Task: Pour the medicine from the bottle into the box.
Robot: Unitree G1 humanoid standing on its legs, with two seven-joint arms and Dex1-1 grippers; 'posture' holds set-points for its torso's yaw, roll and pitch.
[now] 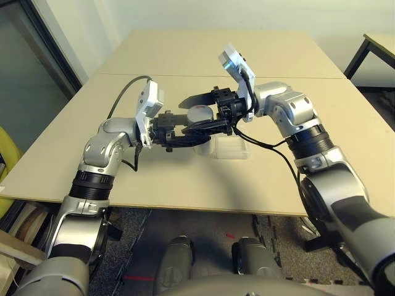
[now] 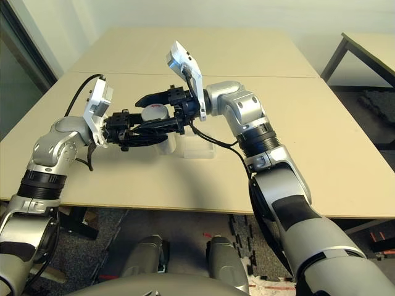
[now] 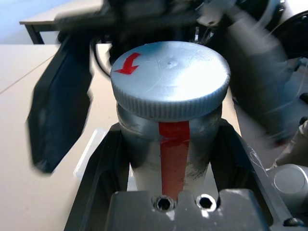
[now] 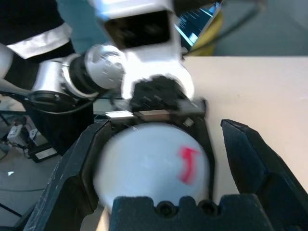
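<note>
Right gripper, fingers spread wide and holding nothing, brackets the grey cap of the bottle, clamped mid-frame by the shut left gripper above the box; centre, close squarely, then twist—contact apparently not yet made.

The table is viewed from the head, forward and downward, by both eye views — the same scene is shared, slightly offset. The bottle is seen at very close range by each wrist view, from opposite sides — its cap is faced by the right one.
</note>
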